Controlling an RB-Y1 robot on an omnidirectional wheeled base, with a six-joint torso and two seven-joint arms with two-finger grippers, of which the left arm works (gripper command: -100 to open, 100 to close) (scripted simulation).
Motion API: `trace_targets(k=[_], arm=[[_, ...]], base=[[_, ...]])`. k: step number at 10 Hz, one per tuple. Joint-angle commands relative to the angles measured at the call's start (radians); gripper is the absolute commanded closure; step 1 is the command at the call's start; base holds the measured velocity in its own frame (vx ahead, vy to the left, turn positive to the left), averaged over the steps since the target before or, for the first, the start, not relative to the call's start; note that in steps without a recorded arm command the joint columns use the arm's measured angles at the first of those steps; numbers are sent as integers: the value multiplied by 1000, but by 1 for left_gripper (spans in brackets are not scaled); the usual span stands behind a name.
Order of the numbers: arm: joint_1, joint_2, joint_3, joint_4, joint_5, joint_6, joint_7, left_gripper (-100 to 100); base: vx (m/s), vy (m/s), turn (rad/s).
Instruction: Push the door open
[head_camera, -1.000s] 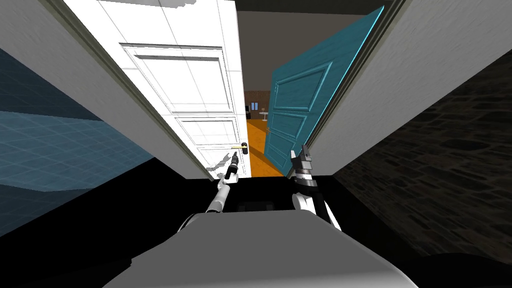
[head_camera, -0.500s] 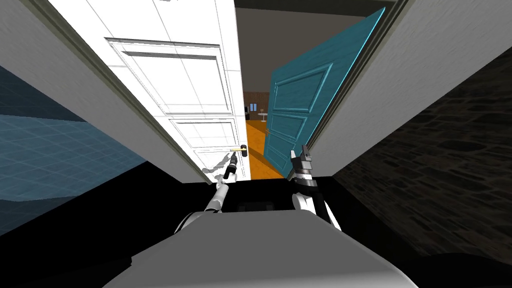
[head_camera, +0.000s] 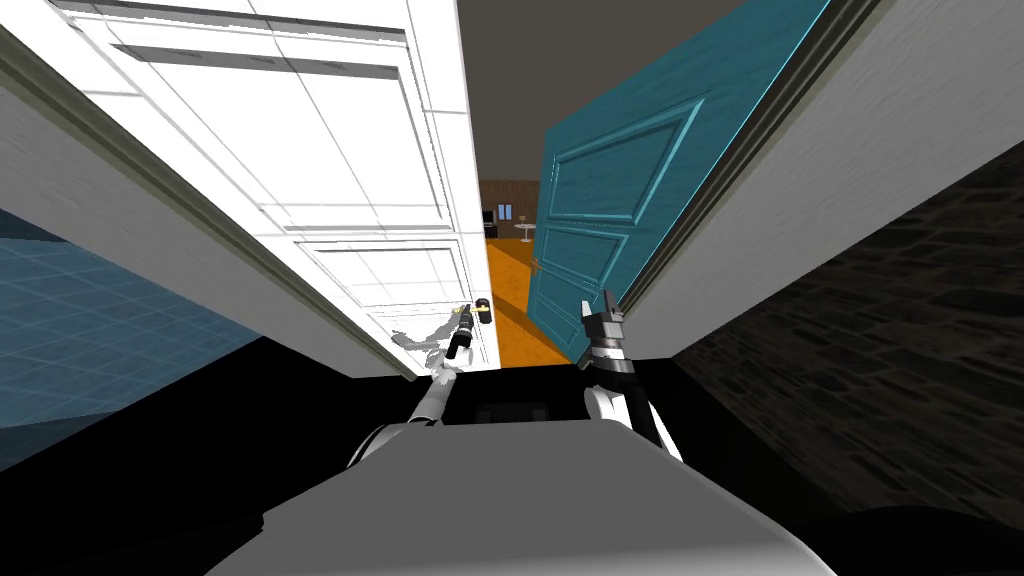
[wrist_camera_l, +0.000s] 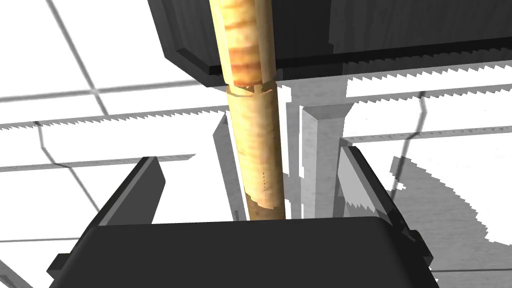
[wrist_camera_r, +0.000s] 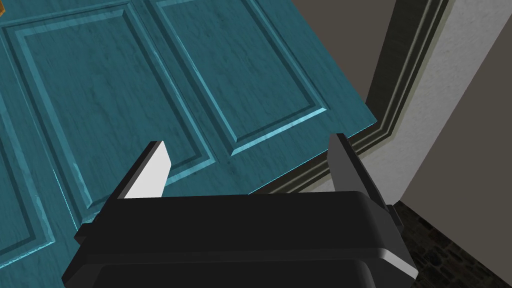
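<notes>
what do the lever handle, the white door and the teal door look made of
Handle: banded tan and yellow grain, likely varnished wood, possibly brass. White door: plain flat white with grid lines, material unclear. Teal door: streaky grain under teal, probably painted wood, sheen on panel edges.

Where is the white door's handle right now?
The handle sits on the white door's free edge, left of centre in the head view; its tan lever runs between the left gripper's open fingers.

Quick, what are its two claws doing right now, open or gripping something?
Left gripper: open, straddling the yellow door handle, not pinching it.
Right gripper: open, empty, facing the teal door.
</notes>
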Motion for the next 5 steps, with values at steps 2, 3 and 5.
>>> trace_targets(k=[2,3,5], arm=[[-4,-10,3,6,1,-2,0,-100],[-4,-10,3,6,1,-2,0,100],[-4,-10,3,6,1,-2,0,100]], base=[[135,19,-19],[-9,-3,8],[-25,-3,-3]])
